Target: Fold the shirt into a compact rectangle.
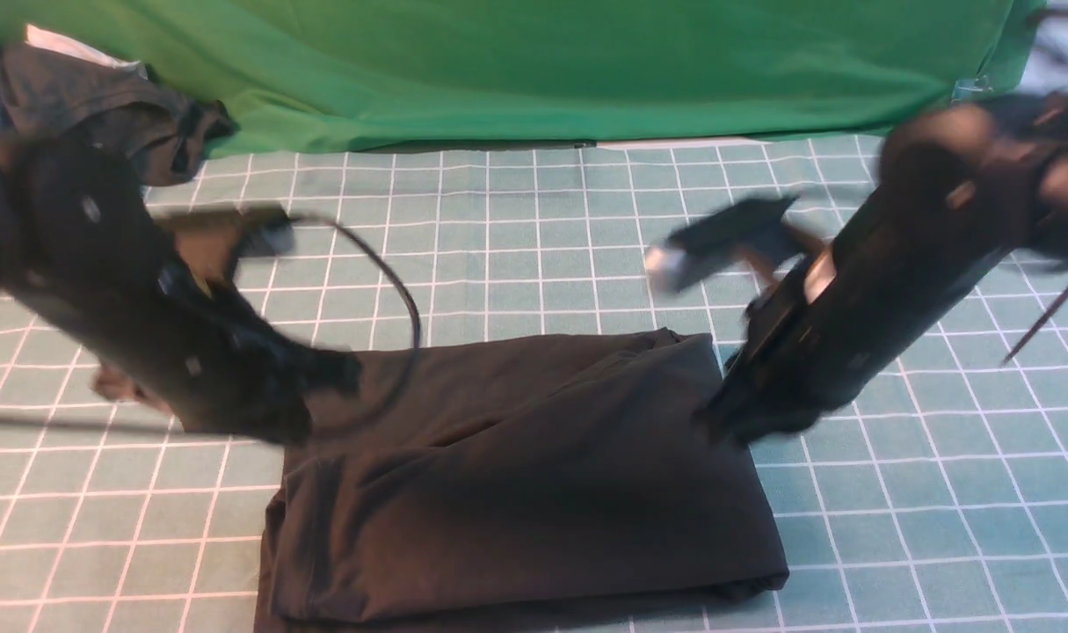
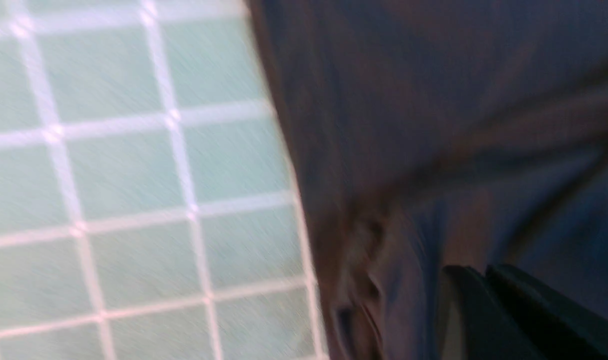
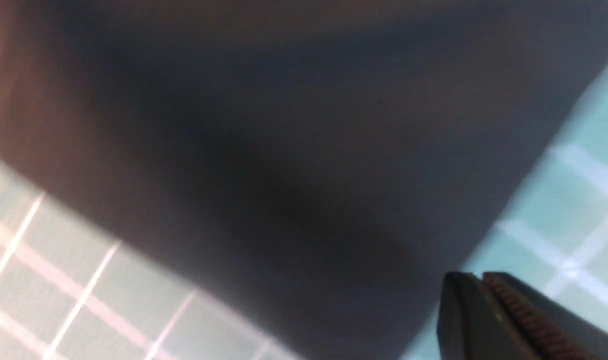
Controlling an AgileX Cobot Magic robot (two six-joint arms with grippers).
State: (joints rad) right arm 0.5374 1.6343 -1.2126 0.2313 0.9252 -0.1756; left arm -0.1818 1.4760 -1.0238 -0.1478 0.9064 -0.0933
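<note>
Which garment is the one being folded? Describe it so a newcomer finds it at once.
On the teal grid mat, look near the front, between the two arms. The shirt lies there as a large black folded slab, unlike the crumpled dark garment at the far left corner.

A green backdrop cloth [image 1: 534, 70] hangs behind the gridded teal mat [image 1: 534, 229], dark grey garment [image 1: 103, 105] far left
</note>
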